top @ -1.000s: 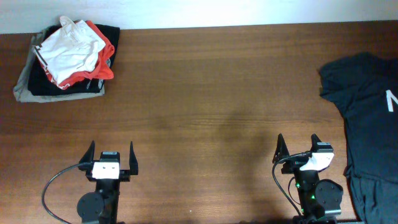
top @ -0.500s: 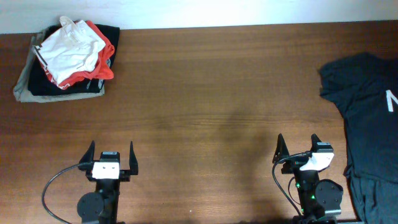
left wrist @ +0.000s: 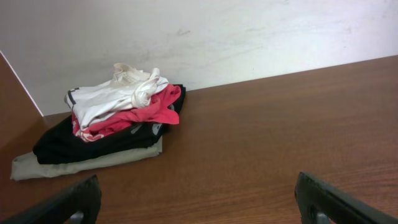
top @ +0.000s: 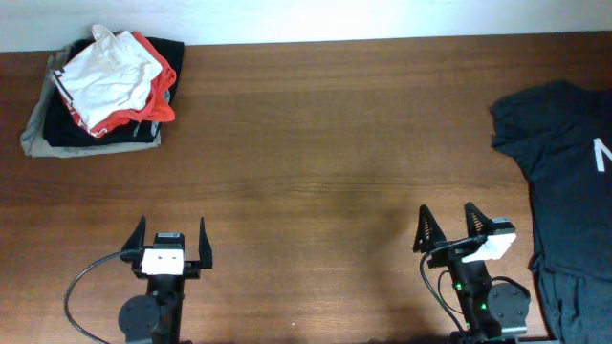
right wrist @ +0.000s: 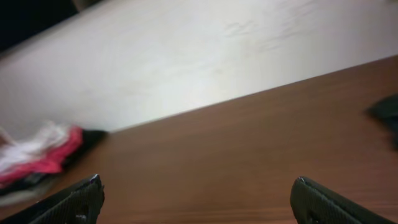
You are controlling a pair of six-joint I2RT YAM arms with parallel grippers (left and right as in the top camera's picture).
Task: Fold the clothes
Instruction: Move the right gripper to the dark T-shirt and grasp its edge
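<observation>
Overhead: dark T-shirt (top: pixel 564 182) lies unfolded and rumpled at 3 o'clock on the wooden table (top: pixel 306 143). It runs off the frame's right edge. A fragment of white lettering (top: pixel 602 153) shows on it at that edge.

Left gripper (top: pixel 172 225) sits at 7 o'clock, pointing to 12, fingers spread wide, nothing between them. Right gripper (top: pixel 448 212) sits at 5 o'clock, angled slightly toward 11, likewise released and empty. It is near the shirt's left hem but not touching it.

At 10 o'clock is a stack of folded clothes. A white garment with red-orange trim (top: pixel 110 81) is bunched on top, a black garment (top: pixel 105 134) lies under it, and a grey-khaki garment (top: pixel 33 139) is at the bottom, sticking out to the left.

Left wrist view: shows the stack's layering side-on, which the overhead flattens. White sits over red, then black (left wrist: pixel 93 140), then khaki (left wrist: pixel 81 163), against a pale wall (left wrist: pixel 217 37). Both finger (left wrist: pixel 68 202) tips frame bare wood. The T-shirt does not appear here.

Right wrist view: soft and tilted. The stack is only a red-white blur (right wrist: pixel 37 162) at 9 o'clock. A dark sliver of cloth (right wrist: pixel 388 112), presumably the T-shirt's edge, enters at 3 o'clock, which is the only wrist-level sight of it. Fingers (right wrist: pixel 336 202) are wide apart over bare table.
</observation>
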